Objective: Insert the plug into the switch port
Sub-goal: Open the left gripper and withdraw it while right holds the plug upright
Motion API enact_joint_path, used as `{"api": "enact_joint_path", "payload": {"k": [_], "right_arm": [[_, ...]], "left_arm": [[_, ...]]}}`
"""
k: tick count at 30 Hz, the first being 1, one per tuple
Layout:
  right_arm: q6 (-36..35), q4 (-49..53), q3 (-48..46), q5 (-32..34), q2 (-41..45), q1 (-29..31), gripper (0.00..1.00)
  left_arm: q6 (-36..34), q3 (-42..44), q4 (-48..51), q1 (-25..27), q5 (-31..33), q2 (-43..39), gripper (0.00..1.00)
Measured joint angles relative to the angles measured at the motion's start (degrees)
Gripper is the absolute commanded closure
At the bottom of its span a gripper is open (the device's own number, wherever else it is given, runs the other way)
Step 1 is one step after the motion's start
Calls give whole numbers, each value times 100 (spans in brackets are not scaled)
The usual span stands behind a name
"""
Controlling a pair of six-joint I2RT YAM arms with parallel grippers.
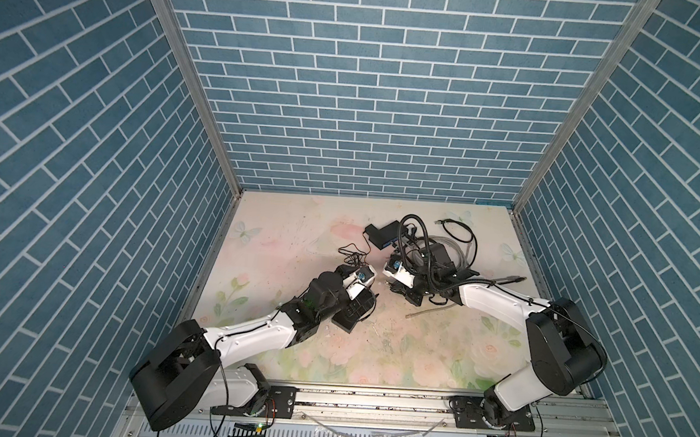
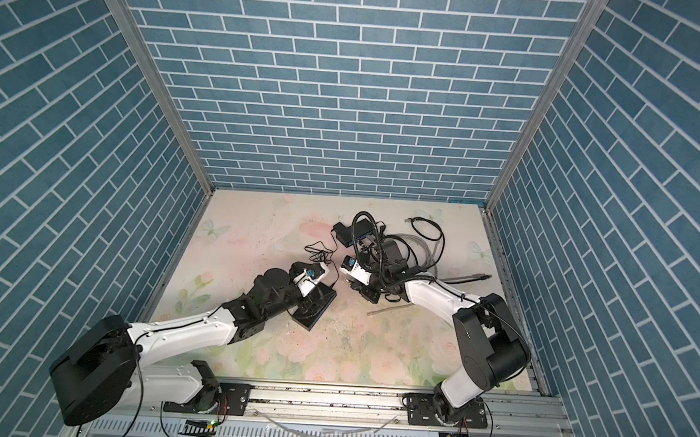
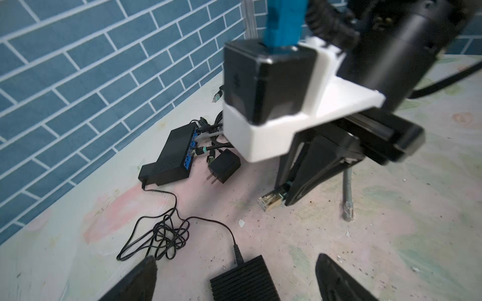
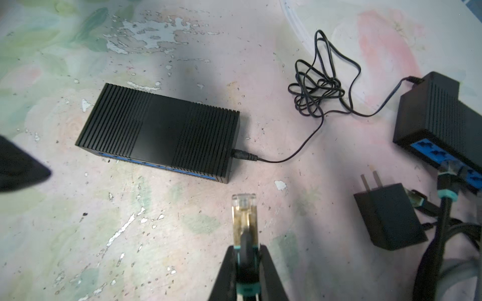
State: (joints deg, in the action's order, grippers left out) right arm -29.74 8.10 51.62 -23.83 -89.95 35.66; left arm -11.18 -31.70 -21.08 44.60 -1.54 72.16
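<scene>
Closest to us, the right tool (image 4: 246,250) is clamped on the teal-ringed black boot of a clear plastic network plug (image 4: 243,208), which juts forward above the flower-printed bench (image 4: 78,234). The plug's tip stays apart from a ribbed black rectangular switch (image 4: 161,130) lying flat on the bench, its blue port row (image 4: 156,163) along one edge. We see the left tool (image 3: 236,259) spread wide around that switch's end, neither finger touching it. Farther back, a second black switch (image 3: 177,153) carries several cables.
</scene>
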Motion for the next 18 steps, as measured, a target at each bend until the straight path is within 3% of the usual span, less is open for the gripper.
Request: {"api": "enact_joint_path", "payload": {"k": [9, 18], "right_arm": [[752, 7, -232, 780, 179, 262, 100], [1137, 26, -455, 1056, 195, 374, 100]], "left_arm": [[1185, -319, 1908, 0, 195, 11, 5], [1888, -243, 2302, 20, 369, 264, 4]]}}
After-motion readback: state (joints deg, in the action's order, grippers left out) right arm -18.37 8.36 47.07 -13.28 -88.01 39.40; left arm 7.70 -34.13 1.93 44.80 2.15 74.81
